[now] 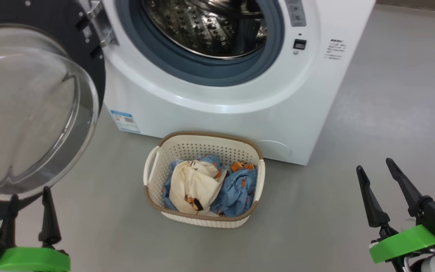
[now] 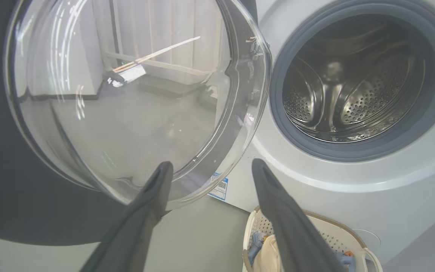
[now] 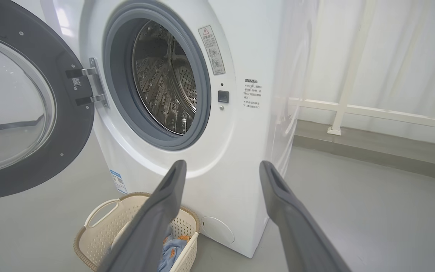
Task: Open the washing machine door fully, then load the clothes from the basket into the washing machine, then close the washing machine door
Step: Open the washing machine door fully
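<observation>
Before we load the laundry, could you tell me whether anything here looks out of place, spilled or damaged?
Nothing stands out: the washing machine door hangs open, the drum looks empty, and the clothes lie inside the upright basket, none spilled onto the floor.

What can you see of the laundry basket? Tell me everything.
The basket is small, rectangular, cream plastic with perforated walls, a brown woven-look rim and a loop handle on each side. It stands upright on the grey floor just in front of the washing machine, holding a cream garment over light blue printed clothes.
</observation>
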Controlling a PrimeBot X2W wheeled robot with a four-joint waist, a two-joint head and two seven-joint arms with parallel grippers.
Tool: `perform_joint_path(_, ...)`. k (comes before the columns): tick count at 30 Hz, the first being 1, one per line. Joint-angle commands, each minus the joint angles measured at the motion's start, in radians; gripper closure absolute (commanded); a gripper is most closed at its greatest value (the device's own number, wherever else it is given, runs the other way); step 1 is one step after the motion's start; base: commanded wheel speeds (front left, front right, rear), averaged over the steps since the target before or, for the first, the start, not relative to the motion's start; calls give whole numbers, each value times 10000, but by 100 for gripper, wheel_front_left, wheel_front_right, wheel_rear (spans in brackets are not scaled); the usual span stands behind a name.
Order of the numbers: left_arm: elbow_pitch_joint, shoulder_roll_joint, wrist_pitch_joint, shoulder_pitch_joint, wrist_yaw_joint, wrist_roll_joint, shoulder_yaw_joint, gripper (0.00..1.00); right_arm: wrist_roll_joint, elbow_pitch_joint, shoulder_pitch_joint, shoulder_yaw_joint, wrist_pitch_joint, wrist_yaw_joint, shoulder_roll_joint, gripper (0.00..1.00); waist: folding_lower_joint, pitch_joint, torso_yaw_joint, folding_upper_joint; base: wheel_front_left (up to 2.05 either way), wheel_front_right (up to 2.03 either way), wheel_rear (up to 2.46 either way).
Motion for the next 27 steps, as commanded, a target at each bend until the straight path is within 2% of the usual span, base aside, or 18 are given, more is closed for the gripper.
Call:
perform_joint_path(1, -335, 372, -53, -30, 7, -12, 258, 0, 119, -244, 132, 98, -122, 71, -99, 0, 1, -249, -411, 0, 0, 0, 0)
perform_joint_path(14, -1232, 453, -53, 879, 6, 611, -428, 0, 137, -351, 468, -106, -122, 71, 25, 0, 1, -604, -1922, 0, 0, 0, 0)
perform_joint_path(27, -1631, 511, -53, 1324, 6, 770, -551, 0, 175, -428, 700, -230, -122, 71, 194, 0, 1, -678, -2970, 0, 0, 0, 0)
